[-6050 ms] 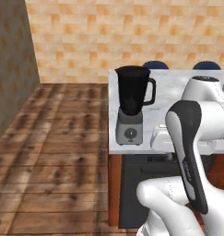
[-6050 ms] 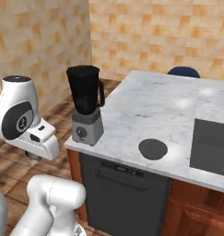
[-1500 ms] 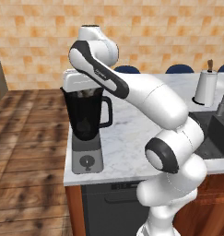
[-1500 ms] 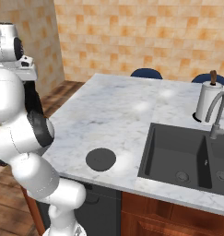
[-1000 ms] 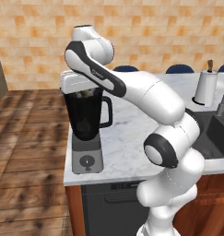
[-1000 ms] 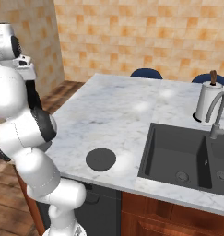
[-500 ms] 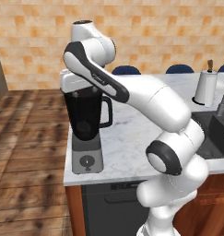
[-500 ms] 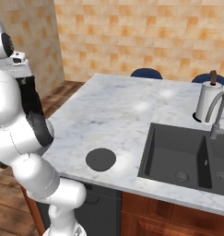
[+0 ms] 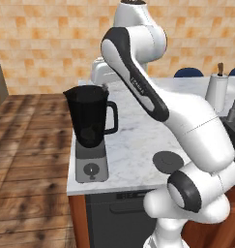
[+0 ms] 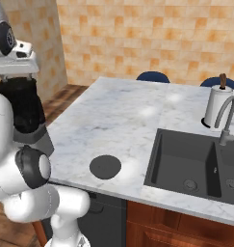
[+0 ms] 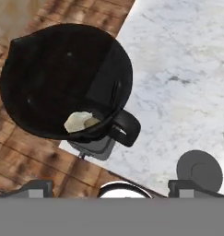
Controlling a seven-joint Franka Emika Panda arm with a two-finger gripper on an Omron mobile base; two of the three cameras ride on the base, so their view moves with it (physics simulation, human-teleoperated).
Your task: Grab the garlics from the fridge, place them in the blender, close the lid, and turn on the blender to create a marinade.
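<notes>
The blender (image 9: 90,122) stands at the counter's left corner, its black jar on a grey base with one knob. My gripper (image 11: 112,186) hangs above and to the right of the jar's open mouth, jaws open wide and holding nothing. It also shows up and to the right of the jar from the left base camera, gripper (image 9: 103,86). Pale lumpy garlic (image 11: 81,121) lies at the bottom of the jar (image 11: 67,78). I cannot tell whether it is one bulb or two. The lid (image 9: 168,161) lies flat on the marble, right of the blender, and is the dark disc, lid (image 10: 105,167), near the front edge. The fridge is out of view.
A dark sink (image 10: 195,161) with a tap is set into the marble counter (image 10: 128,120) to the right. A paper towel roll (image 10: 218,106) stands behind it. Blue stool tops (image 10: 152,76) show past the far edge. Wooden floor (image 9: 27,145) lies left of the counter.
The jaws have gone from shut to wide open. The arm's upper links have swung clearly to the right. Blender and lid have stayed put.
</notes>
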